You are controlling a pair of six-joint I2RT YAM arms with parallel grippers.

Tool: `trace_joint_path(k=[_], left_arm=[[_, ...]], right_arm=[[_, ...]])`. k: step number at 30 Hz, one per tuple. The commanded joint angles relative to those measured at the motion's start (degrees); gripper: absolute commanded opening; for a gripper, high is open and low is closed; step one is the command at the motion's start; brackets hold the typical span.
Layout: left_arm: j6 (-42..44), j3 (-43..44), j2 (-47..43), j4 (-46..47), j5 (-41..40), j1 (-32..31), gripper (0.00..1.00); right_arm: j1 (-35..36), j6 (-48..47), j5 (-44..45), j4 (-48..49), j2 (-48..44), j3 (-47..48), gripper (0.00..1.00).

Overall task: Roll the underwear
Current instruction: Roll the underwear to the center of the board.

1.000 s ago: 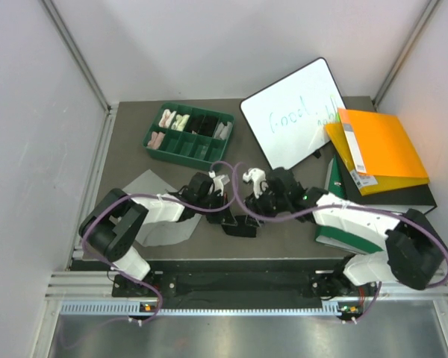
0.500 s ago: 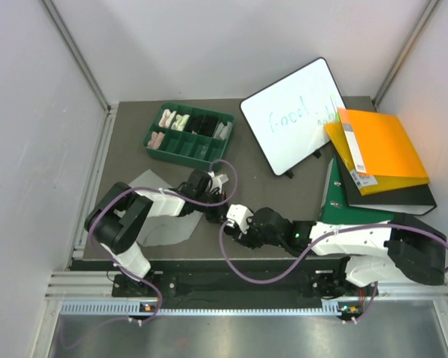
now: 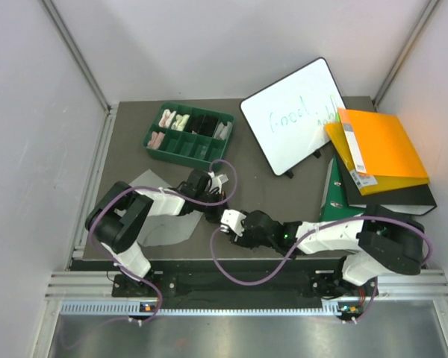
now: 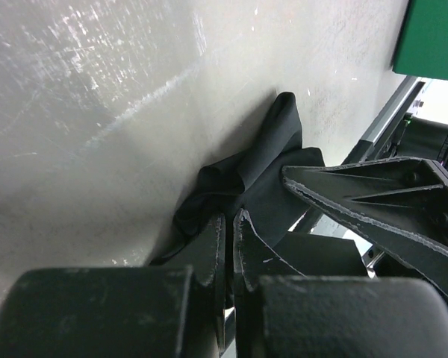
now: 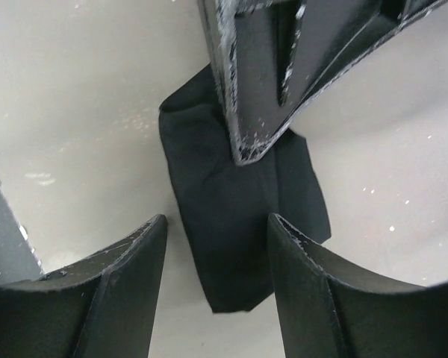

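The black underwear (image 5: pixel 239 246) lies folded into a narrow strip on the grey table top, its crumpled end (image 4: pixel 257 175) just ahead of my left fingers. My left gripper (image 4: pixel 230 222) (image 3: pixel 215 200) is shut, pinching that end of the black fabric; its fingertips (image 5: pixel 257 142) press on the cloth in the right wrist view. My right gripper (image 5: pixel 216 221) (image 3: pixel 225 221) hangs open over the strip's free end, one finger on each side, not touching. The light grey underwear (image 3: pixel 164 230) lies flat under my left arm.
A green divided tray (image 3: pixel 166 150) with small cloth rolls stands at the back left. A whiteboard (image 3: pixel 291 115), an orange folder (image 3: pixel 377 149) and a green binder (image 3: pixel 342 200) fill the right side. The table's front edge runs close below both grippers.
My right arm has swung down and to the left, from beside the whiteboard to low along the front edge, bringing its gripper over the black underwear and opening a little wider. The left gripper stayed shut.
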Motion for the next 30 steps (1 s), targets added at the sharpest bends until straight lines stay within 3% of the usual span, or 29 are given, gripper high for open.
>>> trace_joint_path(k=[1, 3, 4, 5, 9, 11, 15, 19, 30], left_arm=[[3.9, -1.2, 2.9, -8.7, -4.2, -0.1, 0.00], [4.0, -1.0, 2.9, -8.7, -3.7, -0.1, 0.00], [4.2, -1.1, 2.9, -8.7, -3.7, -0.1, 0.00], [4.4, -1.0, 2.7, -8.7, -3.5, -0.1, 0.00], [4.3, -1.2, 1.0, -8.2, -3.3, -0.1, 0.00], [4.0, -0.9, -0.7, -8.4, -4.1, 0.2, 0.07], [3.4, -0.6, -5.2, -10.2, -6.7, 2.2, 0.35], [3.9, -0.7, -12.2, -12.3, -9.7, 3.8, 0.50], [0.8, -5.1, -16.1, -10.6, -8.2, 3.7, 0.56]], right_arm=[[0.8, -1.6, 1.4, 2.3, 3.0, 1.9, 0.55], [0.7, -1.6, 1.0, 1.9, 5.0, 2.7, 0.49], [0.8, -1.6, 0.6, 1.3, 5.8, 3.2, 0.43], [0.8, -1.5, 0.4, 0.8, 6.6, 3.6, 0.29], [0.5, -0.5, -2.9, -3.4, 8.5, 6.3, 0.09], [0.4, 1.1, -5.3, -6.8, 8.7, 7.3, 0.00], [-2.2, 5.8, -12.8, -12.6, 7.7, 10.3, 0.00], [-5.3, 10.4, -19.6, -17.0, 7.8, 13.4, 0.00], [-14.9, 18.2, -34.3, -18.7, 12.5, 17.7, 0.00]])
